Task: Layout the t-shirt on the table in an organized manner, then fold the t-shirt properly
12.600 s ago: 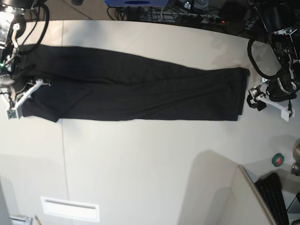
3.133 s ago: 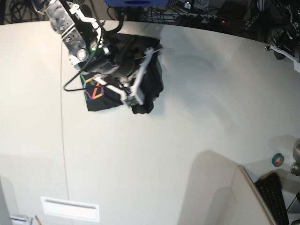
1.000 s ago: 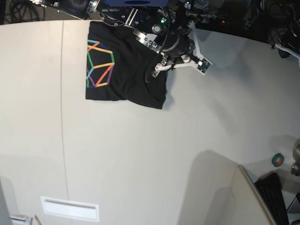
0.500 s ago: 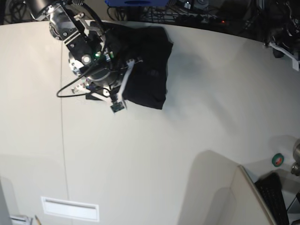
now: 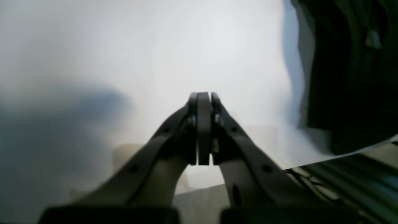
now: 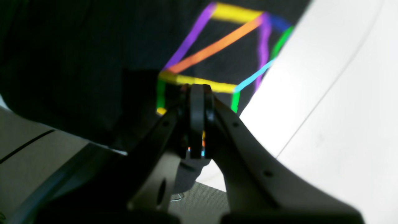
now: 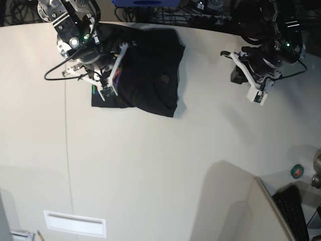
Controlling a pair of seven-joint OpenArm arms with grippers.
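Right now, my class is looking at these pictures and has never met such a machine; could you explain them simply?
This is a robot with two arms, each ending in a gripper. One picture looks down on everything. There the left gripper is on the right side, over the bare part of the table, and the right gripper is on the left side, over the black t-shirt. The other two come from cameras on the wrists: the left one shows mostly tabletop with dark cloth to one side, the right one the t-shirt's rainbow-coloured lines. The shirt lies folded up. Neither gripper appears to hold anything.
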